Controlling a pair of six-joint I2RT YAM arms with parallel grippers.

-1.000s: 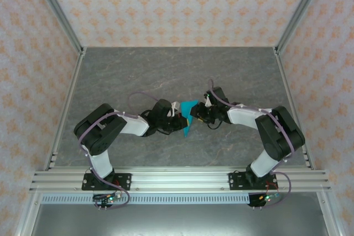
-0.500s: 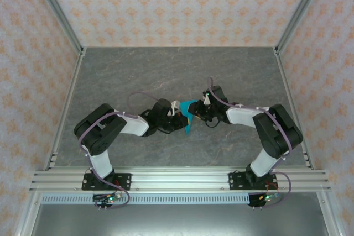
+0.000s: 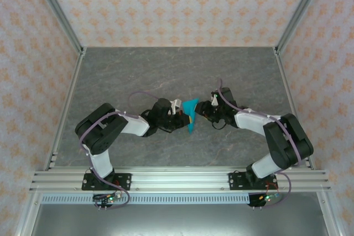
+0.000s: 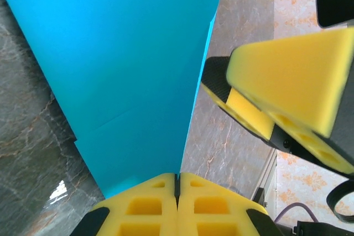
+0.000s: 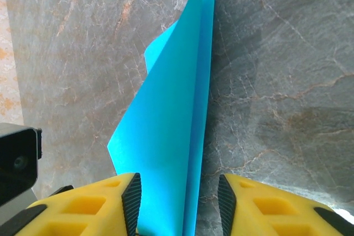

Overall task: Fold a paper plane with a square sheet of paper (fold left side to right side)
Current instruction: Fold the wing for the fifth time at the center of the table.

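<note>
Cyan-blue paper plane (image 3: 191, 115) at mid-table, a narrow folded piece standing on edge between the two wrists. I cannot tell whether it touches the grey marbled tabletop (image 3: 138, 70).

Surroundings: patterned orange-and-white walls (image 3: 177, 4) on three sides. Aluminium frame rail (image 3: 177, 179) along the near edge, carrying both bases. Purple cables run along the arms. From above, both wrists crowd the paper and little of it shows.

Left arm: elbow out to the left, forearm reaching right toward centre. Left gripper (image 3: 182, 119) has its yellow pads pressed together on the plane's lower edge, seen in the wrist view (image 4: 177, 178). The sheet (image 4: 121, 70) rises away from them.

Right arm: elbow out to the right, forearm reaching left, mirroring the other. Right gripper (image 3: 201, 111) faces the left one with its jaws apart (image 5: 178, 183). The plane's layered end (image 5: 171, 125) sits in the gap, close by one finger and clear of the other, not pinched. Its yellow fingers (image 4: 287, 92) stand on either side of the sheet.
</note>
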